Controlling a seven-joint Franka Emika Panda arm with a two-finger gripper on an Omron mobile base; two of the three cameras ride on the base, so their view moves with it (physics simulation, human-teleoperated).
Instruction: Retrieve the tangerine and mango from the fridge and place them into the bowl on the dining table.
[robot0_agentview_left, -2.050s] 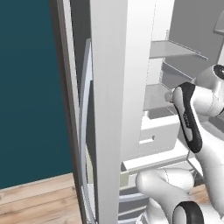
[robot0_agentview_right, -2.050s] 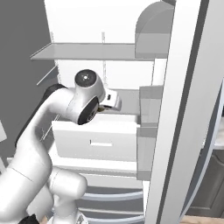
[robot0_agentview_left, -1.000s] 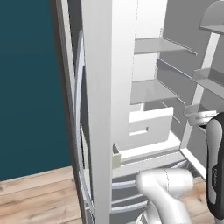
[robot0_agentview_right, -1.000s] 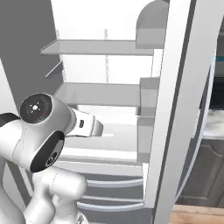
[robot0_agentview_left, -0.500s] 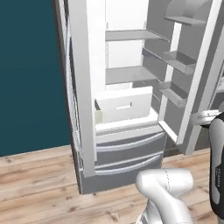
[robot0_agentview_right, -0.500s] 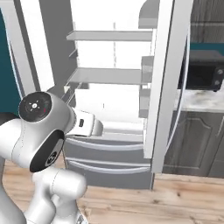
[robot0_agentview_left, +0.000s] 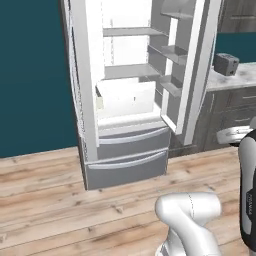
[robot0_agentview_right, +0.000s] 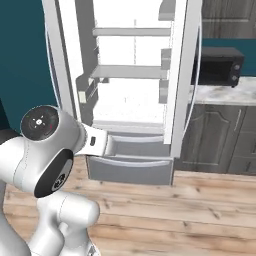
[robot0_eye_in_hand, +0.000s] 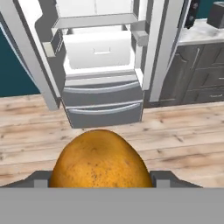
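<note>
Hand (robot0_eye_in_hand: 99, 186) closed partway on the mango (robot0_eye_in_hand: 99, 161), a mottled orange-yellow oval sitting between the two dark fingertips (robot0_eye_in_hand: 40, 179) and close against the hand camera, evidently gripped across its width so it can be carried clear. Fridge (robot0_agentview_left: 131, 95) some way off across the wooden floor (robot0_agentview_left: 60, 200), both upper doors swung wide, white shelves and a pale crisper drawer (robot0_eye_in_hand: 98, 48) exposed, the two silver bottom drawers shut. Doors probably left open because the second fruit is yet to be fetched; no tangerine to be made out on the shelves from here. White arm (robot0_agentview_right: 47, 150) folded back close to the base, likely to keep the load tucked in while driving. Grey cabinet run with a marble bench (robot0_agentview_right: 225, 92) right of the fridge, carrying a dark microwave (robot0_agentview_right: 219, 66), and a small dark toaster (robot0_agentview_left: 226, 64) in the left base view. No bowl or dining table to point to in these views, so the drop-off presumably lies elsewhere in the room. No legible brand, label or lettering anywhere; faint marks on the arm's dark forearm too small to read.
</note>
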